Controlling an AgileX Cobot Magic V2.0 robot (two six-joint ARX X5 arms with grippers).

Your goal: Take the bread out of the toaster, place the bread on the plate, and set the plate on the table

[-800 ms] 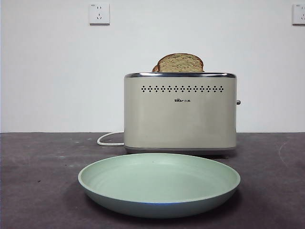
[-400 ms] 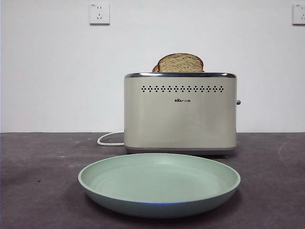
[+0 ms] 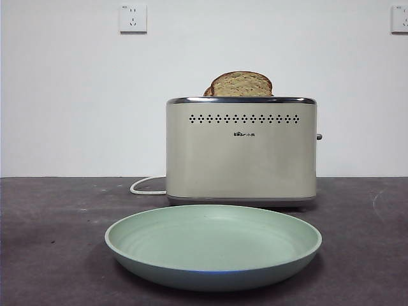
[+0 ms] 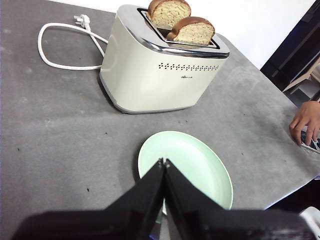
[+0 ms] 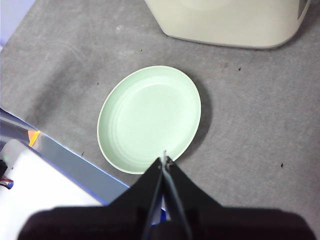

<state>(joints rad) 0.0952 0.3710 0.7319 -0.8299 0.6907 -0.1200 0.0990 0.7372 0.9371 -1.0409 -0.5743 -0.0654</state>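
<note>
- I see the bread (image 3: 241,85) upright in the toaster (image 3: 241,153), the plate (image 3: 213,246) on the worktop (image 3: 51,242) in front
- Left gripper (image 4: 163,162) and right gripper (image 5: 165,159): my jaws closed, empty, above the plate

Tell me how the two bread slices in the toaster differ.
The bread sits in the slot nearer the plate; the second slice sits in the far slot. In the front view, the bread hides nearly all of the second slice. Both stand upright, domed tops poking out of the toaster.
</note>
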